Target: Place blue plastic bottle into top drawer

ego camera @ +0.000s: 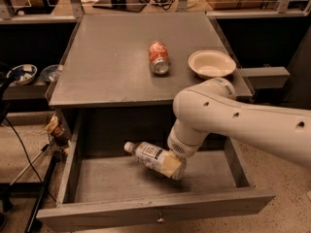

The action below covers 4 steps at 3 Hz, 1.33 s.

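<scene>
The blue plastic bottle [148, 156] is clear with a white cap and a white label. It is tilted, cap up to the left, inside the open top drawer [116, 181], close over the grey floor. My gripper [171, 167] is shut on the bottle's base end, low inside the drawer near its middle. My white arm comes in from the right and hides the drawer's right rear part. The drawer's front panel has a small metal knob [159, 220].
A red soda can [158, 58] lies on its side on the grey cabinet top [107, 57]. A white bowl [212, 63] sits to its right. Bowls [22, 74] rest on a shelf at left. Cables and a stand leg stand at lower left.
</scene>
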Tool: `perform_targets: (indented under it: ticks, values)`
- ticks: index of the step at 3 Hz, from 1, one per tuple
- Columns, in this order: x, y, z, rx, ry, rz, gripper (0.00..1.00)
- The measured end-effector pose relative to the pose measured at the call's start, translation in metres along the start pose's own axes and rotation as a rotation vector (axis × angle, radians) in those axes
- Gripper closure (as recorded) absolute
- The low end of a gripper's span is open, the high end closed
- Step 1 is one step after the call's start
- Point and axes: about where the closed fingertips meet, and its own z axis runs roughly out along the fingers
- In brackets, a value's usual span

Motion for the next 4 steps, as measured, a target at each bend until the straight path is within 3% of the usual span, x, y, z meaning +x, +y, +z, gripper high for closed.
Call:
perform_targets:
  ticks: [1, 4]
  values:
    - [0.000, 0.000, 0.001, -0.001, 0.000, 0.000, 1.00]
    - [0.008, -0.005, 0.046, -0.031, 0.036, 0.036, 1.00]
